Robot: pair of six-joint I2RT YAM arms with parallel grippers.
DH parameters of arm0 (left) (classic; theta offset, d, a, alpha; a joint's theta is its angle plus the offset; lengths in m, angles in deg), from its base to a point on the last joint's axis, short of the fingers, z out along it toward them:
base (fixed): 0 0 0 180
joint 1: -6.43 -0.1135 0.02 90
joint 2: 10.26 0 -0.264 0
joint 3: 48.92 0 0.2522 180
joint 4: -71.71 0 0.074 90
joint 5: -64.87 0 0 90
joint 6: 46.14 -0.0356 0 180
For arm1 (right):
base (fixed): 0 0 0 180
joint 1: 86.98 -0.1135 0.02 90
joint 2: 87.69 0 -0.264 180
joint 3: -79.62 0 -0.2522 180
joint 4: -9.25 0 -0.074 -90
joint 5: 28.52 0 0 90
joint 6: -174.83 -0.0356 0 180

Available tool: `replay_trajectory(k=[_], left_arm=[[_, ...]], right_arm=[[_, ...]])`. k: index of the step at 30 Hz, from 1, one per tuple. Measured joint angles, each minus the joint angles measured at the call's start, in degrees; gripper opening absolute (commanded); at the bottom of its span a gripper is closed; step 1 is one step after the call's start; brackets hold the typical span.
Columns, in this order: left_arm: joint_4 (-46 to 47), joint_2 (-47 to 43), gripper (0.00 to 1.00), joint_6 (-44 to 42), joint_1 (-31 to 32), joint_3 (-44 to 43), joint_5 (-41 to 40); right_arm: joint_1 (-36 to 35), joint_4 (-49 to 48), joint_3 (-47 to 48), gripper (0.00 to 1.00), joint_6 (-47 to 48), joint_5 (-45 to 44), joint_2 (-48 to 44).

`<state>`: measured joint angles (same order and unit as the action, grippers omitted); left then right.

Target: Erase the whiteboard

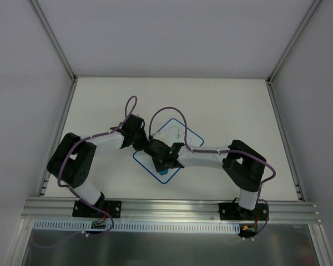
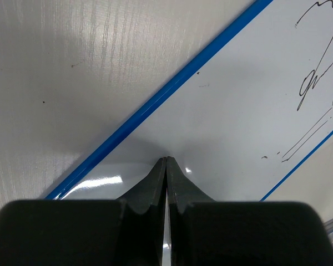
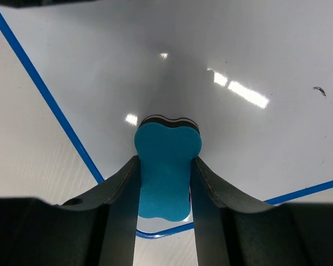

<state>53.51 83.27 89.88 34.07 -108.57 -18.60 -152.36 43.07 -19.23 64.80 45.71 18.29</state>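
The whiteboard [image 1: 180, 134] lies turned like a diamond in the middle of the table, white with a thin blue border [image 2: 172, 88]. Dark scribbles [image 2: 316, 83] remain toward its far corner, and a small dark mark [image 3: 319, 90] shows in the right wrist view. My left gripper [image 2: 166, 159] is shut with nothing in it, its tips resting on the whiteboard [image 2: 233, 105] near the left edge. My right gripper [image 3: 165, 160] is shut on a blue eraser [image 3: 166, 147], held face down on the whiteboard [image 3: 238, 50] near its near corner. From above, the eraser [image 1: 164, 174] peeks out under the right gripper [image 1: 165, 165].
The white table [image 1: 100, 105] is walled on three sides by grey panels with metal posts. An aluminium rail [image 1: 172, 208] runs along the near edge under both arm bases. Purple cables [image 1: 130, 105] loop above the arms, which meet closely over the board.
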Motion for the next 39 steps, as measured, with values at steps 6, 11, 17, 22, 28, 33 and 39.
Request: replay_trajectory(k=[6, 11, 17, 22, 28, 33, 39], left_arm=[[0.0, 0.0, 0.0, 0.0, 0.0, 0.0, 0.0], [0.02, 0.0, 0.0, -0.02, 0.0, 0.0, 0.02], [0.04, -0.02, 0.0, -0.04, 0.0, 0.02, 0.02], [0.09, -0.02, 0.0, -0.07, 0.0, 0.02, 0.04], [0.09, 0.09, 0.0, -0.17, 0.0, -0.04, 0.15], [0.09, 0.2, 0.0, -0.35, 0.0, -0.11, 0.48], [0.07, 0.2, 0.0, -0.37, 0.0, -0.13, 0.5]], right_arm=[[0.02, 4.28, 1.42, 0.0, 0.15, -1.66, 0.28], [2.47, 6.82, 0.7, 0.0, 0.13, -2.34, -0.5], [9.09, 7.91, -2.69, 0.0, -0.13, -2.27, -3.3], [10.34, 7.28, -3.48, 0.0, -0.02, -0.68, -3.87], [7.48, 7.17, -1.55, 0.0, 3.13, -0.33, -2.25], [3.54, 5.68, 1.11, 0.0, 5.38, 2.69, -0.07], [2.29, 4.61, 2.08, 0.0, 7.32, 5.16, 0.83]])
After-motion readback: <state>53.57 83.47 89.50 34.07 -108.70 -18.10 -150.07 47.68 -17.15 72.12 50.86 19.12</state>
